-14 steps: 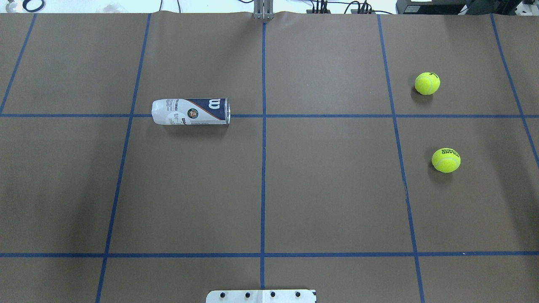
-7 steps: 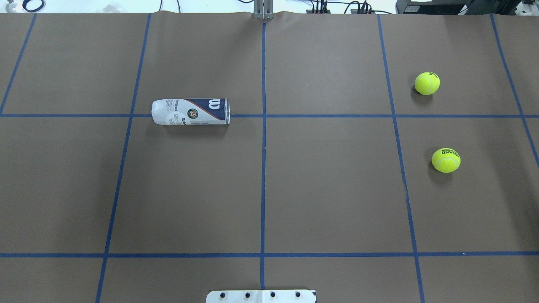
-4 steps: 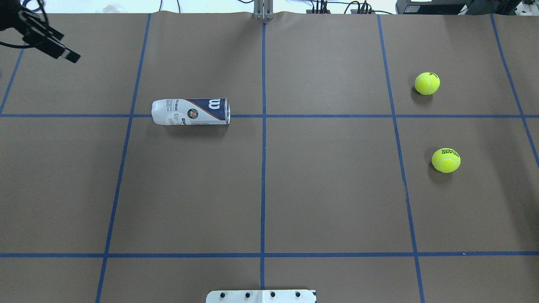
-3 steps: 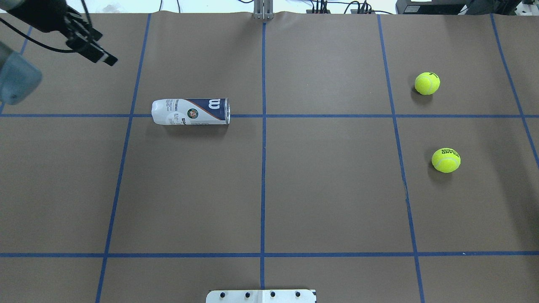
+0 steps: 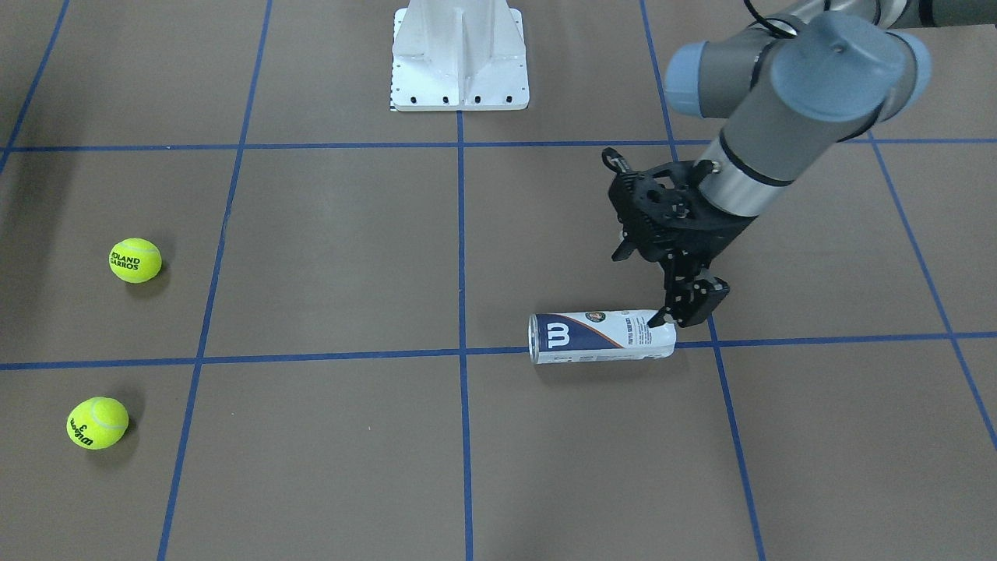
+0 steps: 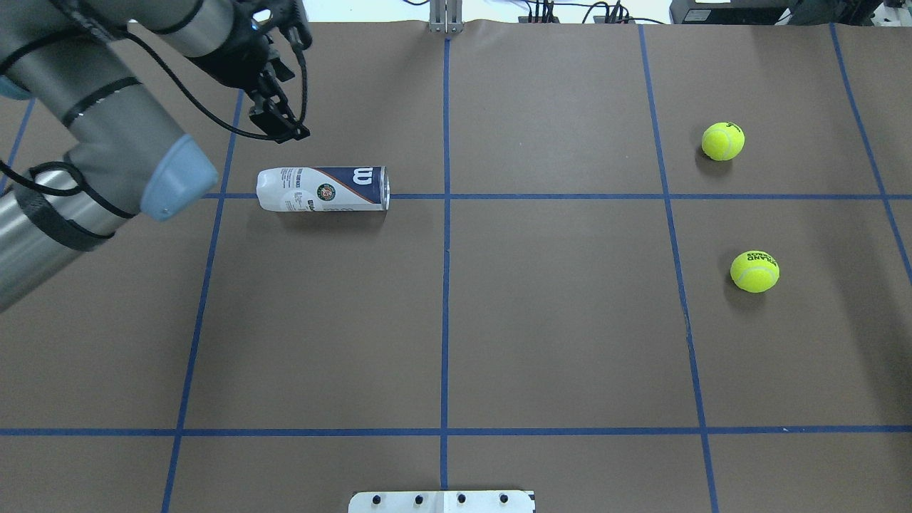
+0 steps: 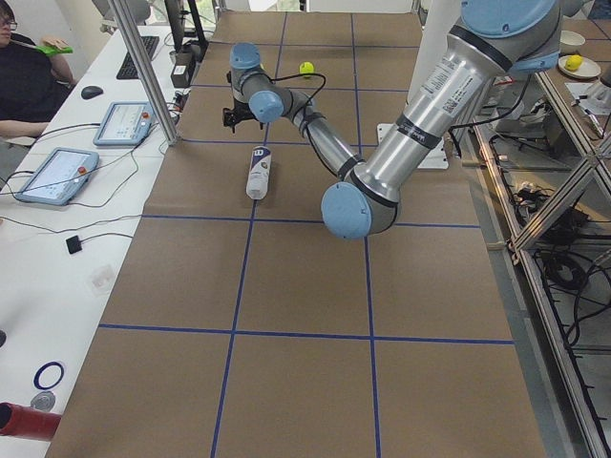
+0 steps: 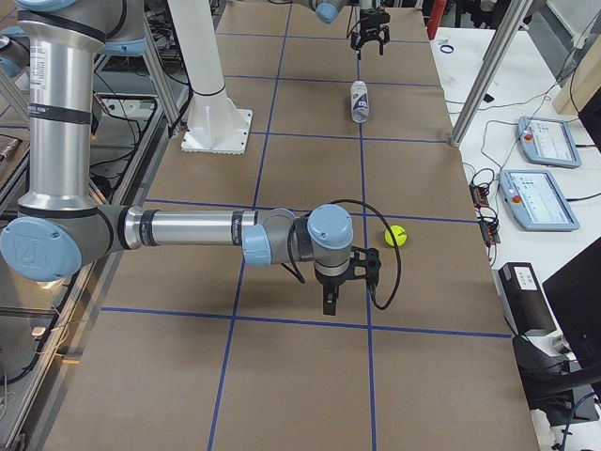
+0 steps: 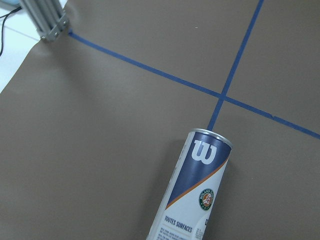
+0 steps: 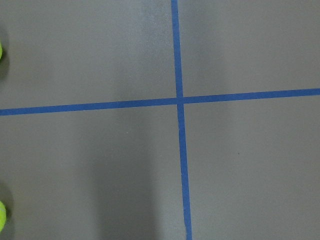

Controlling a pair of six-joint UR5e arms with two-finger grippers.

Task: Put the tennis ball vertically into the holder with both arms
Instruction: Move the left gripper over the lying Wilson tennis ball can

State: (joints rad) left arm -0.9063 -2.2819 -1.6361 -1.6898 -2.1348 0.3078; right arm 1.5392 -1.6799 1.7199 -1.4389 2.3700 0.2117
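The holder (image 6: 324, 189) is a clear can with a white and navy label. It lies on its side on the brown table, its open end toward the table's middle. It also shows in the front view (image 5: 604, 336) and in the left wrist view (image 9: 195, 195). My left gripper (image 6: 281, 107) is open and empty, raised over the holder's closed end and apart from it. Two yellow tennis balls (image 6: 723, 141) (image 6: 754, 271) lie at the far right. My right gripper (image 8: 347, 287) shows only in the exterior right view, near one ball (image 8: 398, 235). It is open.
Blue tape lines (image 6: 445, 285) mark a grid on the table. The white pedestal base (image 5: 459, 54) stands at the robot's edge. A metal post (image 6: 445, 18) is at the far edge. Tablets (image 7: 55, 175) and a seated person (image 7: 24, 76) are beyond the table's far side.
My left arm has come in from the upper left of the overhead view and swung right to over the holder's closed end. The holder and both balls have not moved.
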